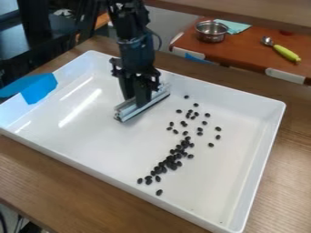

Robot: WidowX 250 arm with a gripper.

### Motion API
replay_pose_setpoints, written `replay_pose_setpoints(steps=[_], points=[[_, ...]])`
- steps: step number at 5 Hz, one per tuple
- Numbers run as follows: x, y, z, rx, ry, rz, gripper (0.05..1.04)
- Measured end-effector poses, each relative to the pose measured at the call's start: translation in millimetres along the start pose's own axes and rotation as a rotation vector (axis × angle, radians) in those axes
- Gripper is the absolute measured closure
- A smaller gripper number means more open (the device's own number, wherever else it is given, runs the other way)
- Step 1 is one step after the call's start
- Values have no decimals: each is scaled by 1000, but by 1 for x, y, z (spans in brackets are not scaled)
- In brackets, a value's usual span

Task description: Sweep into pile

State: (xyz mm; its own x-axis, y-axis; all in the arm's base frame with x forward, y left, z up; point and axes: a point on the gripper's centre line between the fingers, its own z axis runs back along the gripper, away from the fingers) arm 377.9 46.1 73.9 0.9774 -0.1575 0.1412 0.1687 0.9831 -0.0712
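Black beans (170, 161) lie strewn across the white tray (79, 132), right of the aluminium bar (128, 111) your end effector (137, 101) pinches. Gathering looks unfinished: next, sweep the far beans toward the denser near ones.

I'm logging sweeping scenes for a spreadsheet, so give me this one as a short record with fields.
container: white tray on a wooden table
pieces: dark beans, many
spread: slanting band, densest midway, strays at both ends
tool: metal bar, left of the beans in view
claw: closed on the bar
pile: not yet compact
tray corner: blue piece
behind: metal pot, green-handled spoon
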Motion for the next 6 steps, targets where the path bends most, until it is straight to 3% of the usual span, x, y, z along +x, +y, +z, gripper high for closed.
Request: replay_pose_setpoints(steps=[2,4,6], points=[[11,-13,-1,7,-29,-31,741],[9,-40,-10,-51,-21,-83,741],[-4,-55,-10,-66,-40,-173,741]])
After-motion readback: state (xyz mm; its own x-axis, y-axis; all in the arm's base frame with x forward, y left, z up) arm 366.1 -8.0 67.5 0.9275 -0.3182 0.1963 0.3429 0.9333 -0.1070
